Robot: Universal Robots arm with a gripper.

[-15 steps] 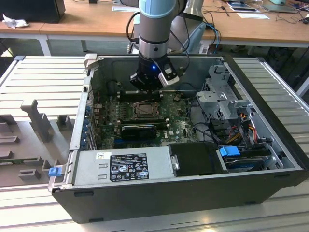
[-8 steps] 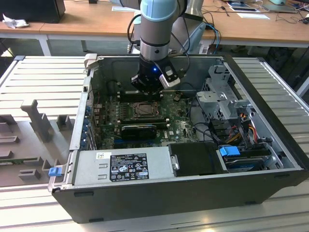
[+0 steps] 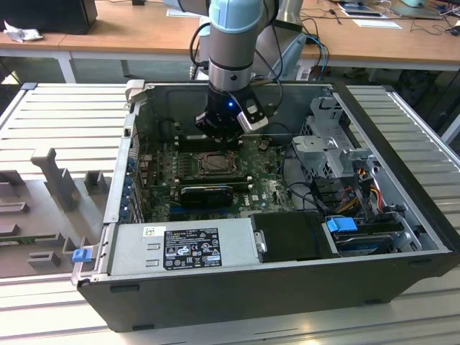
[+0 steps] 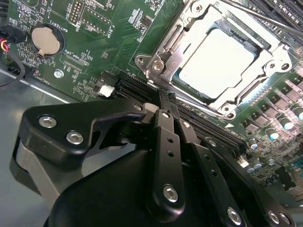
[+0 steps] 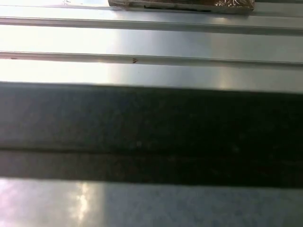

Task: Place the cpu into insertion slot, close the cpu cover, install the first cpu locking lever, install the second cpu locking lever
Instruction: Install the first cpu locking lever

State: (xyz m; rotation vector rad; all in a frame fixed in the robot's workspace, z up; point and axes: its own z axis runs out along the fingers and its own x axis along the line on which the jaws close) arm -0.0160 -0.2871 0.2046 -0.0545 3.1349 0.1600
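Cpu [image 4: 215,56]: seated in the insertion slot [image 4: 258,45], its pale silver top showing through the window of the cpu cover [image 4: 189,35], which lies flat over it in the second wrist view.
Slot on the board: in the exterior view the insertion slot [image 3: 214,164] sits mid-motherboard [image 3: 262,188], just below my pincer.
Pincer [image 4: 163,101]: my two black fingers [image 4: 165,142] stand pressed side by side with no gap I can see between them, and nothing is held.
Pincer position: tips hover close above the long black connector strip [image 4: 208,125] just beside the socket frame; I cannot tell whether they touch it.
Arm: in the exterior view my pincer [image 3: 219,133] reaches down into the open computer case [image 3: 287,284] from above.
Case contents: a grey power supply [image 3: 183,244] along the near wall, a metal drive cage [image 3: 334,144] toward the exterior view's right.
Surface: ribbed grey metal surface [image 3: 65,115] carries the case; grey fixtures [image 3: 57,180] stand on it at the exterior view's left.
Room: a wooden desk [image 3: 136,32] runs behind.
First wrist view: pale ribbed metal [image 5: 151,42] and a dark band [image 5: 151,132].
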